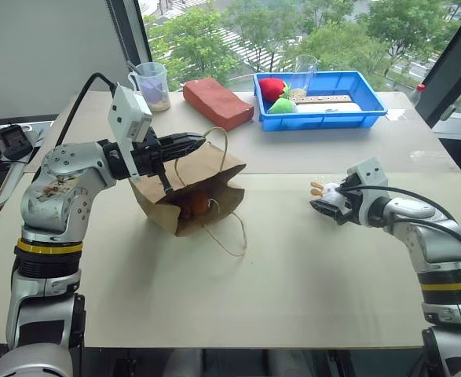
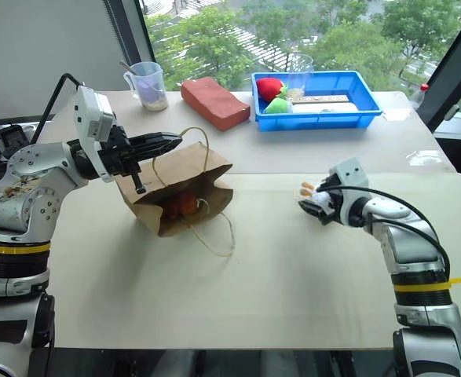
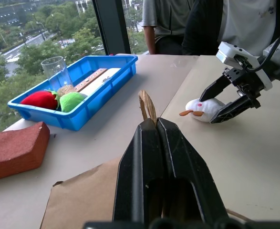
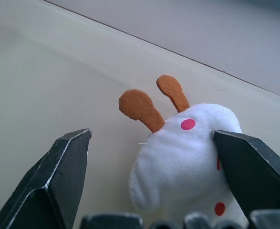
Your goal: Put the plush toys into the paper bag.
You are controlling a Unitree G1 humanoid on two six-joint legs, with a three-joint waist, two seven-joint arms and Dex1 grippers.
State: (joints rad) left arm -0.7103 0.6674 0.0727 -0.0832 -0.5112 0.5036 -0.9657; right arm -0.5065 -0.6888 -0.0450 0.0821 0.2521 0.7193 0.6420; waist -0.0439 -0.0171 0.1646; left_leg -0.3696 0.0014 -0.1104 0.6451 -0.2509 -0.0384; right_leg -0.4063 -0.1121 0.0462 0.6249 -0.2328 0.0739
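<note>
The worktop (image 1: pixel 293 259) is noted as a broad pale surface. On it, left of centre, the paper bag (image 1: pixel 191 188) is seen lying tilted with its mouth held up; a reddish-brown plush toy (image 1: pixel 196 206) is visible inside the opening. At about 1 o'clock from the bag, a blue tray (image 1: pixel 371 114) holding red and green toys is recorded, with a brick-shaped block (image 1: pixel 217 102) at 12 o'clock and a measuring cup (image 1: pixel 153 85) at 11 o'clock.

The left claw (image 1: pixel 200 141) is found clenched on the bag's twisted-paper handle, keeping the mouth raised. The right claw (image 1: pixel 322 198) stands released, its fingers (image 4: pixel 58 176) set either side of the white bunny toy (image 4: pixel 187 167), which rests on the worktop at roughly 3 o'clock from the bag, well apart from it.

The bunny is judged light, soft and compressible. A hold across the round body is advised, not the thin orange ears (image 4: pixel 140 109), which would likely fold and slip.
</note>
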